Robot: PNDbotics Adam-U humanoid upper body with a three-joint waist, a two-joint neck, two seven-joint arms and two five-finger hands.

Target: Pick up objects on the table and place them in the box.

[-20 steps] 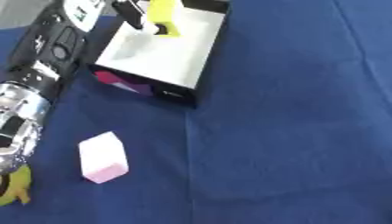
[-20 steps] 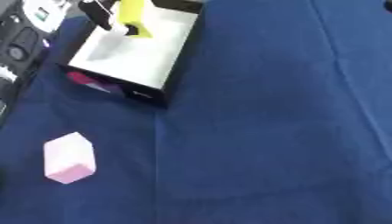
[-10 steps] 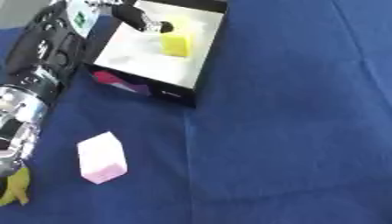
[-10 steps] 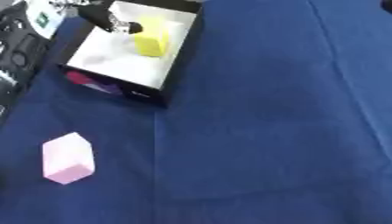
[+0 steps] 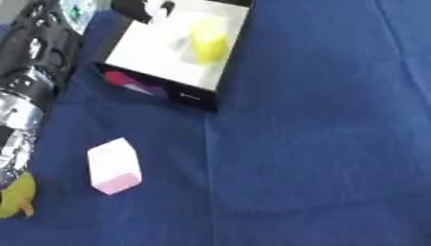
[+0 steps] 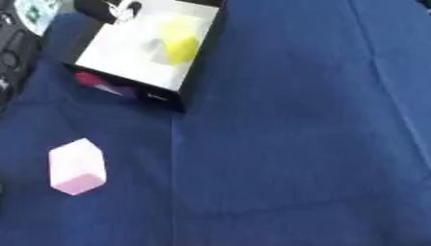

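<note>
A blue cloth (image 5: 320,144) covers the table. The box (image 5: 151,53), white inside with black walls, sits at the upper left of the left eye view, its near wall carrying a magenta and purple print. The yellow block (image 5: 208,41) lies inside the box toward its right wall, apart from the hand. The left hand (image 5: 145,6) shows at the top edge, above the box's far left corner; only dark finger parts with white patches are visible, and whether its fingers are spread or curled cannot be determined. It holds nothing that can be seen. The left arm (image 5: 30,81) runs down the left edge of the view, black at the top with a silver section lower down. The pink block (image 5: 114,166) rests on the cloth in the lower left, well apart from the box and clear of the arm. A yellow-green object (image 5: 15,197) lies at the lower left edge, partly cut off by the frame, just beside the arm's silver section. Only a dark bit of the right hand appears, at the top right corner of the right eye view.
</note>
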